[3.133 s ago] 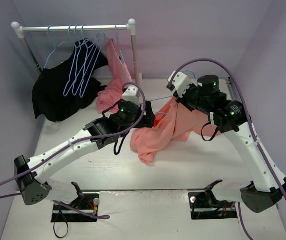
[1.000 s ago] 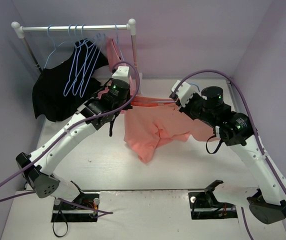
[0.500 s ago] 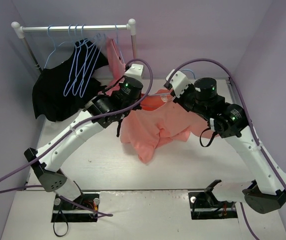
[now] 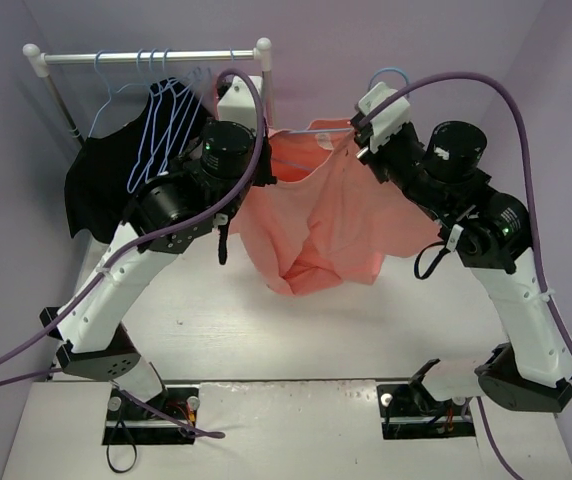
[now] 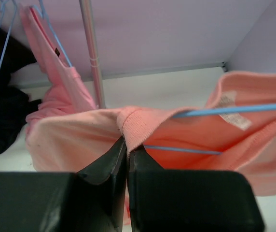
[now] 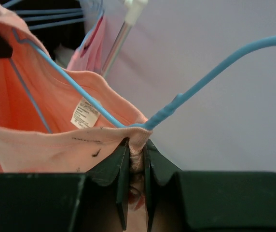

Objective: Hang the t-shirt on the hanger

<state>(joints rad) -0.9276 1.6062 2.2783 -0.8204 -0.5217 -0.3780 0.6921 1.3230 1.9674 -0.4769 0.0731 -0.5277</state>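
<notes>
The salmon-pink t-shirt (image 4: 316, 215) hangs in the air, spread between both grippers, with its lower part drooping toward the table. The light-blue hanger (image 4: 386, 76) lies inside its neck opening, and the hook sticks out past the right arm. My left gripper (image 5: 127, 142) is shut on the ribbed collar of the t-shirt (image 5: 80, 130), and the hanger's wire (image 5: 234, 108) runs off to the right. My right gripper (image 6: 136, 142) is shut on the t-shirt's collar (image 6: 41, 140), just under the spot where the hanger's neck (image 6: 210, 77) comes out.
At the back left stands a metal rack bar (image 4: 146, 57) with white caps. It carries several spare blue hangers (image 4: 161, 130), a black garment (image 4: 96, 190) and a second pink garment (image 4: 228, 105). The rack's right post (image 4: 266, 90) stands close behind the left wrist.
Both arms have risen and drawn apart, lifting the t-shirt and hanger off the table toward the rack. The shirt now hangs stretched between them.
</notes>
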